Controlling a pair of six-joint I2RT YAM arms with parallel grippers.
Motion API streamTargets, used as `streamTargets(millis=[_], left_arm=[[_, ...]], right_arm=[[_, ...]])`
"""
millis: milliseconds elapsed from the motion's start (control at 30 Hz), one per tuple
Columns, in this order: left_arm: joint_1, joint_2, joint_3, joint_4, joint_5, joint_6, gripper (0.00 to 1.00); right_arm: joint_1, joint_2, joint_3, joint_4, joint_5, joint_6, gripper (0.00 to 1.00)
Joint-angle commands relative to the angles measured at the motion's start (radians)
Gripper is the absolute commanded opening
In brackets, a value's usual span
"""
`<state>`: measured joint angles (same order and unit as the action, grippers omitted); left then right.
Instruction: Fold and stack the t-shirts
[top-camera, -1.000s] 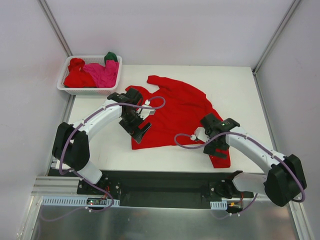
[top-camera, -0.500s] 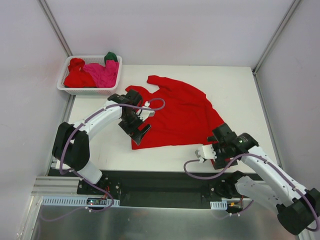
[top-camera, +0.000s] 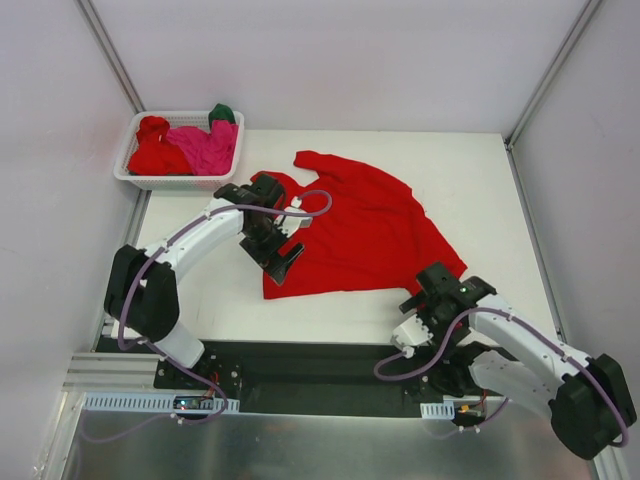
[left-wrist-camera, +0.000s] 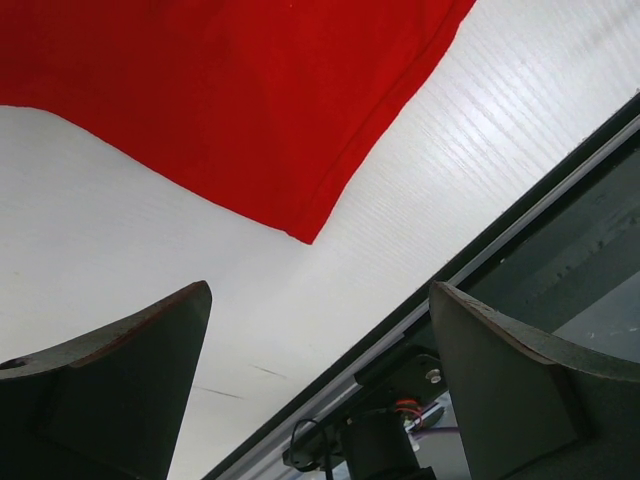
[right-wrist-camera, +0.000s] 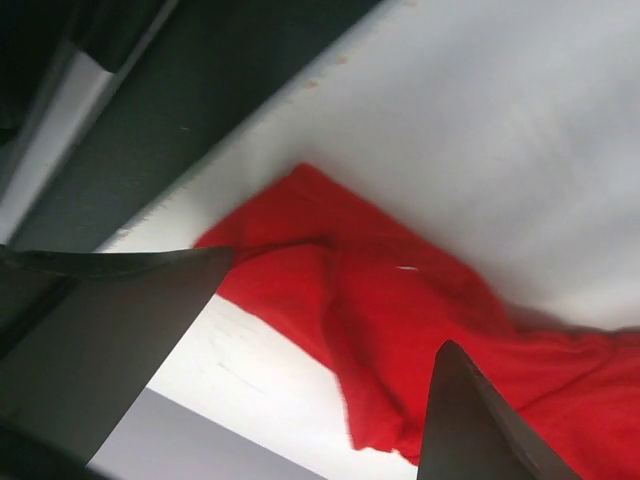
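White tabletop (top-camera: 480, 180) inside pale walls, with a dark metal rail (top-camera: 330, 365) running along the near edge where both arm bases are bolted.

Nearest in, the right gripper (right-wrist-camera: 335, 300) is hanging low just past that rail, at the near right end of the spread bright red cloth t-shirt (top-camera: 360, 225). Its claw is standing wide apart and gripping nothing. The wrist view is showing the shirt's near right corner lying rumpled and doubled over on the table, right in line with the gap. Probably parked there because that bunched corner needs pinching and pulling flat before any fold.

A bit further in, the left gripper (left-wrist-camera: 320, 288) is hovering over the shirt's left side. Its claw is also apart and empty, with bare table under it. Its camera is looking back toward the rail, with the pointed near left hem corner just ahead of the fingers. Looks like it is lining up on that corner, one arm per corner.

The red shirt itself is lying mostly open mid-table but skewed, one sleeve pointing toward the far left. No fold done yet and no stack started, so the task is reading as early.

Far left corner: a white plastic lattice basket (top-camera: 170, 182) is holding the waiting shirts: a crumpled red one (top-camera: 155, 150), a magenta-pink one (top-camera: 205, 148) and a dark green one (top-camera: 222, 113) poking up at the back. Well apart from the right arm, but close beside the left one.
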<state>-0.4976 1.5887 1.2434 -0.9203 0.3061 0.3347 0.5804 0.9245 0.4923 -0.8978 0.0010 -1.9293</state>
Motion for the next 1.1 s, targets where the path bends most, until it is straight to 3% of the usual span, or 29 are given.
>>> streamTargets(millis=[0, 300, 500, 700, 900, 1067], left_arm=[[-0.006, -0.09, -0.005, -0.015, 0.042, 0.02, 0.92], [-0.006, -0.161, -0.035, -0.009, 0.047, 0.021, 0.93], [-0.006, -0.17, -0.03, -0.008, 0.05, 0.02, 0.93], [-0.006, -0.164, -0.025, -0.003, 0.047, 0.021, 0.93], [-0.006, -0.176, -0.032, -0.003, 0.042, 0.023, 0.93], [-0.006, -0.19, -0.05, 0.003, 0.036, 0.02, 0.93]], right_arm=[[-0.002, 0.062, 0.067, 0.118, -0.073, -0.221, 0.97], [-0.013, 0.16, 0.144, -0.012, -0.013, -0.52, 0.92], [-0.017, 0.03, 0.092, -0.11, -0.05, -0.713, 0.92], [-0.017, 0.028, 0.08, -0.13, -0.073, -0.751, 0.92], [-0.034, 0.049, 0.009, -0.038, -0.084, -0.859, 0.89], [-0.034, 0.163, 0.086, -0.147, -0.035, -0.829, 0.89]])
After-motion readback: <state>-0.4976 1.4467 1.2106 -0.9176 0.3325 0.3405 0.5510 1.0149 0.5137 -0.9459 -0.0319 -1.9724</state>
